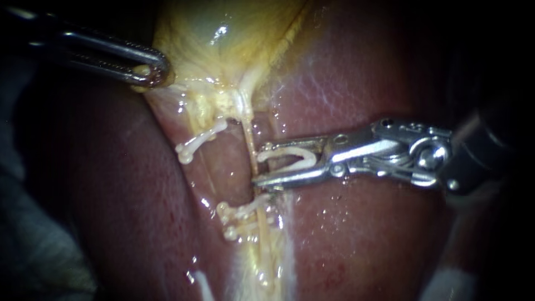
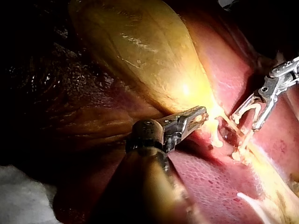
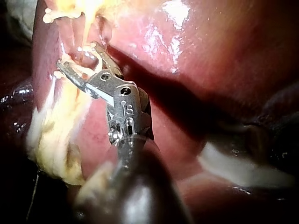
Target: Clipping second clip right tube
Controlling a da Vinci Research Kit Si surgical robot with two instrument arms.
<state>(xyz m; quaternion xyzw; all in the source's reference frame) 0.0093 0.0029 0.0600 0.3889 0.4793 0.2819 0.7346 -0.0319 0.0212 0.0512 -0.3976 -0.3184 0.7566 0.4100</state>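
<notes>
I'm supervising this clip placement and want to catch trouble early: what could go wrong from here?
1. The open clip in the right instrument seems to reach only partly across the right tube; closing now might catch just part of it.
2. It sits close to the lower clip; drifting down could crowd the two.
3. The left instrument holds the gallbladder; a slip there could shift the tube.

— Gallbladder (image 1: pixel 223 33)?
— Pale yellow, glossy, one wet highlight; narrowing downward to a thin neck.
— Liver (image 1: pixel 362 234)?
— Reddish-brown, slick, lying on both sides of a yellow fatty strip (image 1: pixel 253 267); faint white mottling on the right part.
— Anything else?
— White cloth (image 2: pixel 21 200), crumpled, beside the liver's dark edge
</notes>
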